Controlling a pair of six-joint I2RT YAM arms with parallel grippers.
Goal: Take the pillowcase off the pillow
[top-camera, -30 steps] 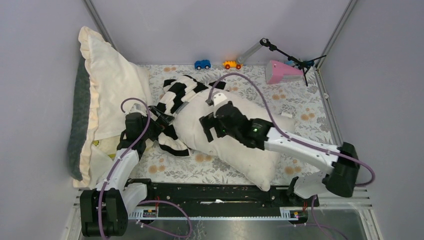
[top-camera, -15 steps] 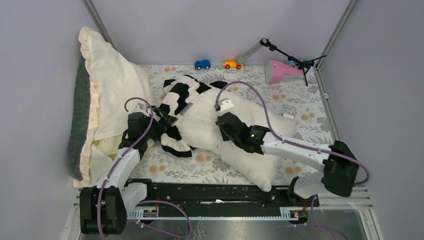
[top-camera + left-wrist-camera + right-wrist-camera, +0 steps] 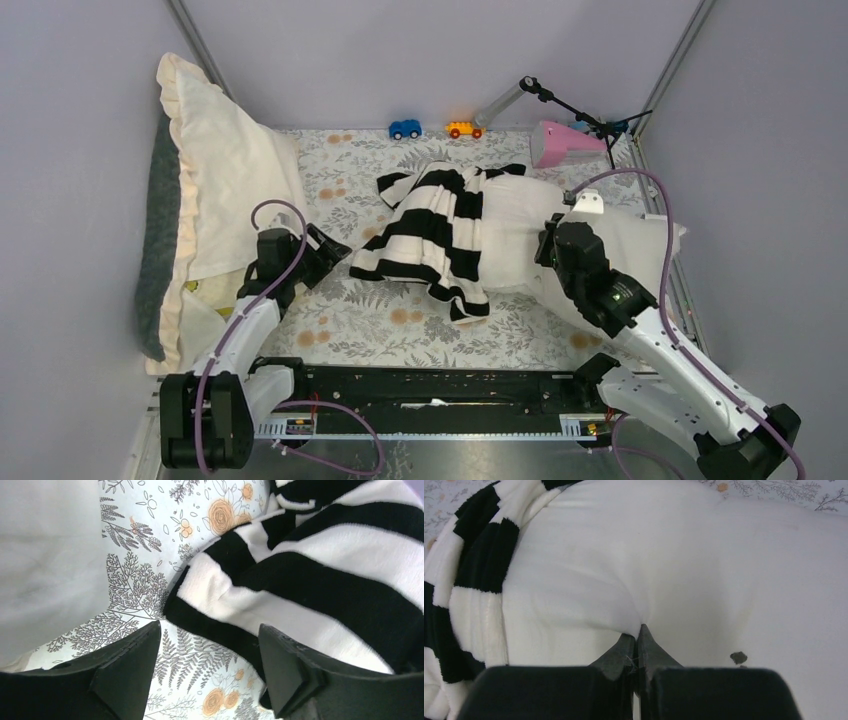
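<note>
right wrist, right jaws pinching pillow (image 3: 684, 570), left jaws parted, empty, beside pillowcase (image 3: 320, 580)

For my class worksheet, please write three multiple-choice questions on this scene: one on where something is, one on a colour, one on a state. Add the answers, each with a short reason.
1. Where is the blue toy car?
A. On the pillow.
B. At the far edge of the table, beside the orange toy car.
C. Inside a bowl.

2. What colours are the stripes of the pillowcase?
A. Black and white.
B. Red and yellow.
C. Green and grey.

3. What is the right pincer doing?
A. Hanging open above the table.
B. Shut on the blue toy car.
C. Shut on a pinch of the pillow's fabric.

Answers:
1 B: the top view shows both cars side by side at the far edge.
2 A: broad black and white bands show in every view.
3 C: the right wrist view shows it closed, with white fabric puckered at its tip.
</note>
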